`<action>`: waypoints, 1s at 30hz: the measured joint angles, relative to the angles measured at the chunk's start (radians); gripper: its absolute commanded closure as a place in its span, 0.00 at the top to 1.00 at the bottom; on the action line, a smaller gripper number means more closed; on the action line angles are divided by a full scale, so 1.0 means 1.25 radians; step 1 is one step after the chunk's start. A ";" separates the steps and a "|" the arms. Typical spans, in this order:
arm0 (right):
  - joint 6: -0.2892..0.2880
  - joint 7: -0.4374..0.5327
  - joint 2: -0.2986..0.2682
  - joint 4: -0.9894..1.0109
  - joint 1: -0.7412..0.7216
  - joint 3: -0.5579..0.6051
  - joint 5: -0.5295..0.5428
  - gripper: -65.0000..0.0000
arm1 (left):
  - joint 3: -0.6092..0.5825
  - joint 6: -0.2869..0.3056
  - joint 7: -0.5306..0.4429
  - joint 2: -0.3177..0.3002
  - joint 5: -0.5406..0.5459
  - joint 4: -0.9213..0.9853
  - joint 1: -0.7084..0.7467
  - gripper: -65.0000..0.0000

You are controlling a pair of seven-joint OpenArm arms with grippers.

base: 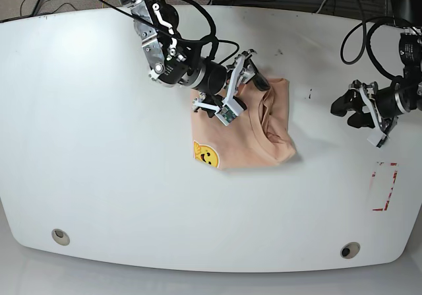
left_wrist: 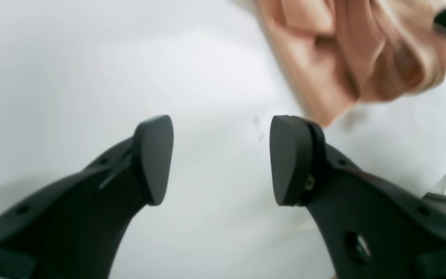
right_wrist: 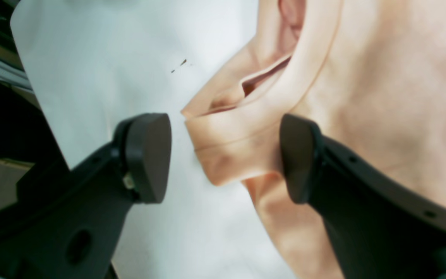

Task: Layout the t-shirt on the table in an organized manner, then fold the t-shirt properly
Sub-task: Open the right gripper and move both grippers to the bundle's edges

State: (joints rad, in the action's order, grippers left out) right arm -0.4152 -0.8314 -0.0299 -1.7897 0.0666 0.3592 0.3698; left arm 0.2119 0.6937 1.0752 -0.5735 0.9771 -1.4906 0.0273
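The shirt (base: pixel 247 133) lay bunched mid-table (base: pixel 99 143). Right gripper (right_wrist: pixel 225 155) stood wide, jaws astride a hemmed edge, not yet closed. Left gripper (left_wrist: pixel 221 159) hung wide and empty, well apart. Fabric looked soft, light, limp; hems seem the surest hold.

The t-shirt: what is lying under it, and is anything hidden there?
Under the t-shirt only the white table shows, around its edges. The shirt is bunched and folded over itself, so anything beneath the cloth stays covered.

T-shirt (base: pixel 254 133): soft matt peach cloth w/ stitched hems. Desk (base: pixel 99 143): smooth glossy white. Right hand (right_wrist: pixel 225 155) pads: matt black, plastic-looking.
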 measured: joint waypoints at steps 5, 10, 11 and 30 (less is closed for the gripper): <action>0.001 0.044 -0.001 0.053 -0.008 -0.001 -0.001 0.63 | -0.002 0.002 0.002 0.004 -0.023 0.000 0.005 0.57; 0.000 0.100 0.000 0.114 -0.016 0.001 0.000 0.63 | -0.002 0.002 0.001 0.002 -0.021 0.000 0.006 0.57; 0.000 0.102 0.000 0.123 -0.016 0.002 -0.001 0.63 | -0.002 0.002 0.002 0.002 -0.021 0.000 0.007 0.57; -0.002 0.197 0.022 0.173 -0.026 0.095 -0.210 0.02 | -0.002 0.002 0.002 0.002 -0.022 0.000 0.007 0.57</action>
State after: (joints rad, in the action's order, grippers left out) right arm -0.4183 -0.5846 -0.0029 -1.5734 0.0338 0.4778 0.1074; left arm 0.2096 0.6964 1.0775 -0.5709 0.9501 -1.4906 0.0360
